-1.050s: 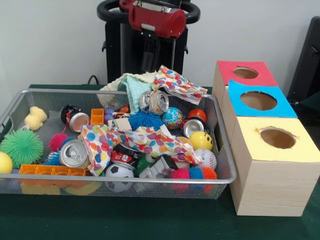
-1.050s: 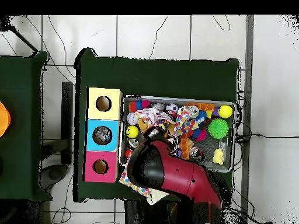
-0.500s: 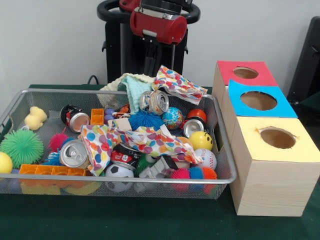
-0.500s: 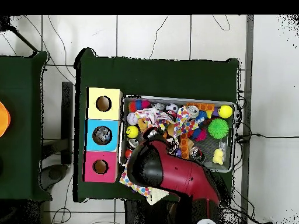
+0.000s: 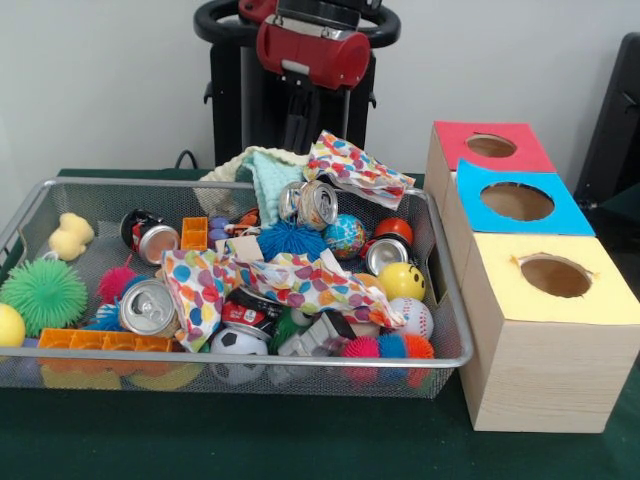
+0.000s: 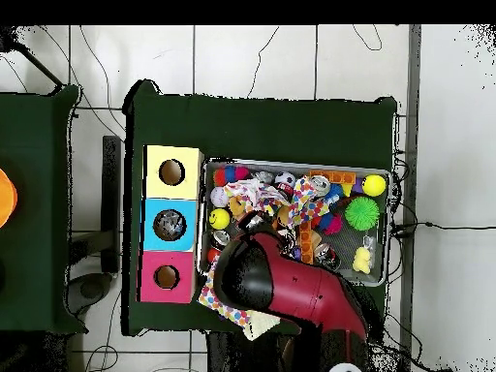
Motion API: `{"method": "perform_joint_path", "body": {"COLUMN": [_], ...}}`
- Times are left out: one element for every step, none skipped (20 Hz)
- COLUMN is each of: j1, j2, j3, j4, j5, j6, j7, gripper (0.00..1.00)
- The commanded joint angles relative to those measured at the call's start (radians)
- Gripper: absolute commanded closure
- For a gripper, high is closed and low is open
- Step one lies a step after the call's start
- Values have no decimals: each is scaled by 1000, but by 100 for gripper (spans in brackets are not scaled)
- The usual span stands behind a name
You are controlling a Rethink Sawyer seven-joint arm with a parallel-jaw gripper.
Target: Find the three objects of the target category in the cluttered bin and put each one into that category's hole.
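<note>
The wire mesh bin (image 5: pixel 250 357) stands on the green table, full of mixed things: crushed cans (image 5: pixel 148 306), balls such as a yellow smiley ball (image 5: pixel 402 281) and a small football (image 5: pixel 237 345), spiky balls (image 5: pixel 42 294), dotted cloths (image 5: pixel 300 283) and orange bricks (image 5: pixel 105 341). Three wooden boxes with holes stand beside it: red (image 5: pixel 490 147), blue (image 5: pixel 517 202), yellow (image 5: pixel 555 275). The red and black arm (image 5: pixel 310 48) hangs over the bin's far rim. Its closed fingers show just above the cloths. In the overhead view the arm (image 6: pixel 281 281) covers that corner of the bin (image 6: pixel 387 232).
A dotted cloth (image 5: pixel 355 165) and a pale green towel (image 5: pixel 262 170) hang over the bin's far rim. A yellow sponge figure (image 5: pixel 71 236) lies at the far left. In the overhead view the boxes stand in a row: yellow (image 6: pixel 172 172), blue (image 6: pixel 170 225), red (image 6: pixel 167 277).
The arm has hardly moved. Nothing in the bin has moved.
</note>
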Motion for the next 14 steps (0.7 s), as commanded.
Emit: {"method": "perform_joint_path", "body": {"j1": [-36,-37,-37,-40,-43,-51,-58,-59,-57,-54,-51,-50,-49,-49], "j2": [52,67,86,105,121,134,148,156,159,159,159,159,159,153], "j3": [86,85,82,81,84,91,99,99,99,97,95,93,92,92], "j4": [-19,-24,-30,-35,-39,-41,-43,-46,-46,-46,-46,-46,-45,-44], "j5": [-48,-45,-42,-42,-44,-45,-47,-50,-50,-49,-49,-48,-48,-47], "j6": [-17,-17,-21,-35,-54,-70,-85,-97,-100,-100,-100,-101,-102,-98], "j7": [31,35,41,47,50,51,52,52,54,55,55,56,56,55], "gripper": [100,100,100,100,100,100,100,100,100,100,100,100,100,100]}}
